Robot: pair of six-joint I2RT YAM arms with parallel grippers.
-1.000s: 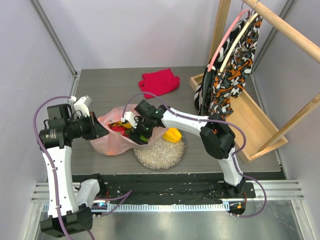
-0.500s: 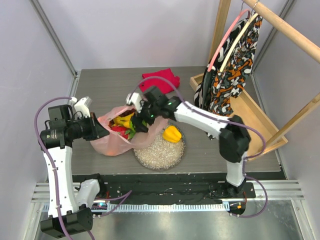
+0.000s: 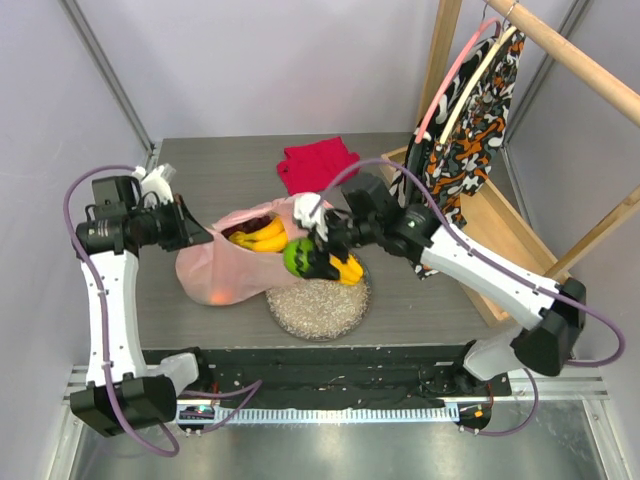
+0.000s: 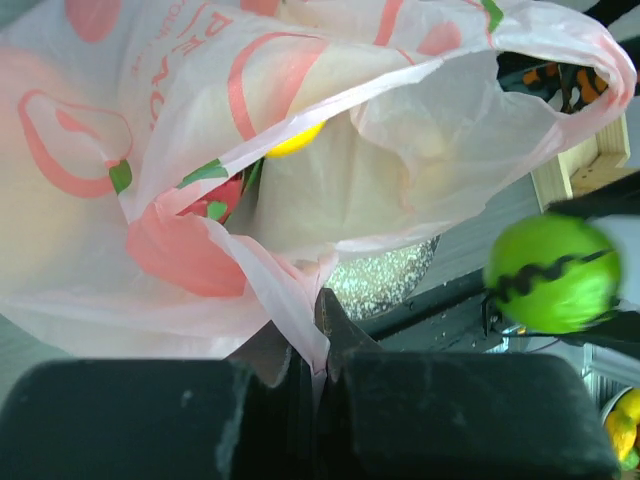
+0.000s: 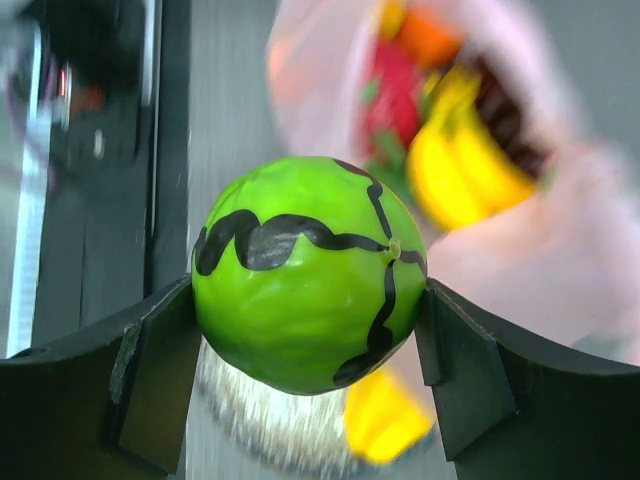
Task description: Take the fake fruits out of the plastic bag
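One yellow fruit (image 3: pixel 350 269) on the plate (image 3: pixel 312 312), bananas (image 3: pixel 258 237) inside the plastic bag (image 3: pixel 213 275)

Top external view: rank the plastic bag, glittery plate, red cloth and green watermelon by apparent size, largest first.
1. plastic bag
2. glittery plate, partly hidden but still wider than the cloth
3. red cloth
4. green watermelon, clearly smallest, even though it is held up nearer the camera

There is 1 plastic bag (image 3: pixel 215 275), 1 green watermelon (image 3: pixel 298 257), 1 plate (image 3: pixel 315 310) and 1 red cloth (image 3: pixel 318 163).
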